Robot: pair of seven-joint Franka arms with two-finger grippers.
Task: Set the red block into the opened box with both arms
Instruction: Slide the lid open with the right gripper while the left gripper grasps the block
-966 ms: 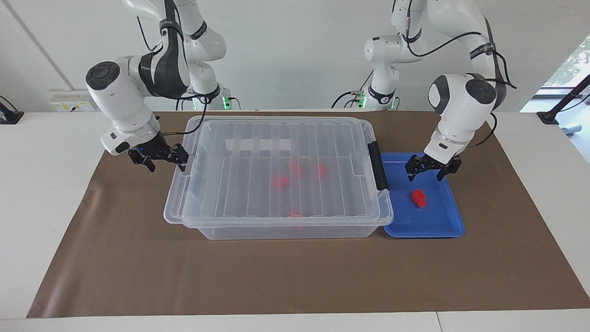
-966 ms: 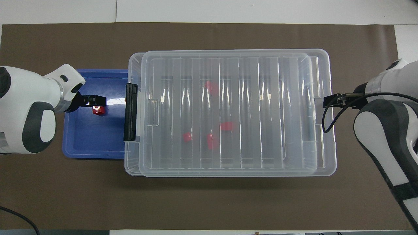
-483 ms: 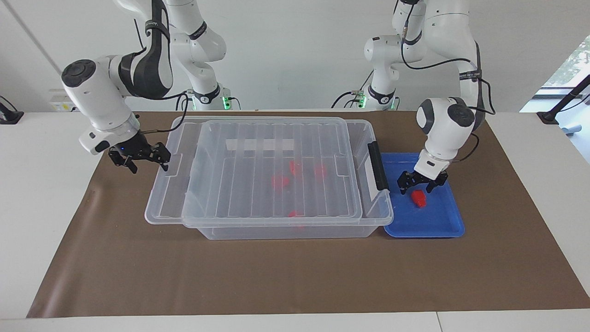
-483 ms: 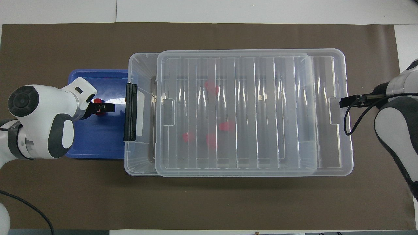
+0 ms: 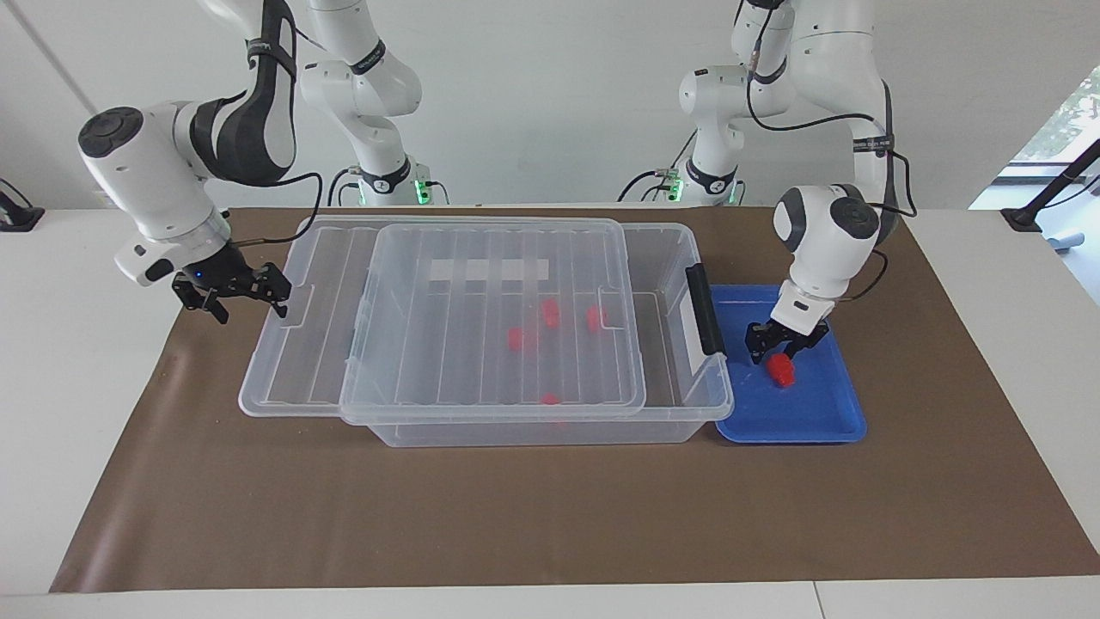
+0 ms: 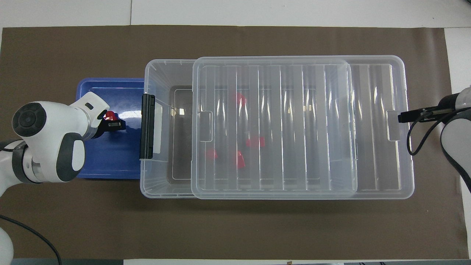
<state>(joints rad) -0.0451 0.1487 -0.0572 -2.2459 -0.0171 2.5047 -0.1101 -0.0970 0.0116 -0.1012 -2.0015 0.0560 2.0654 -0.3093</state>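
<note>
The red block [image 5: 781, 370] [image 6: 107, 115] rests in the blue tray [image 5: 808, 421] [image 6: 106, 162], beside the box [image 5: 705, 404] [image 6: 158, 73]. My left gripper [image 5: 776, 352] [image 6: 114, 124] is down on it, its fingers closed in on the block's top. The clear ribbed lid [image 5: 481, 258] [image 6: 371, 129] lies slid toward the right arm's end, leaving a strip of the box uncovered next to the black latch handle [image 5: 706, 309] [image 6: 148, 127]. My right gripper [image 5: 245, 297] [image 6: 403, 117] stands open, with one fingertip against the lid's end tab.
Several red blocks [image 5: 516, 338] [image 6: 254, 141] lie inside the box under the lid. Brown paper covers the table. The green-lit bases of my two white arms stand at the robots' end. The lid overhangs the box at the right arm's end.
The lid has slid farther toward the right arm's end along with the right gripper, widening the uncovered strip. The left gripper has come down onto the red block and narrowed its fingers.
</note>
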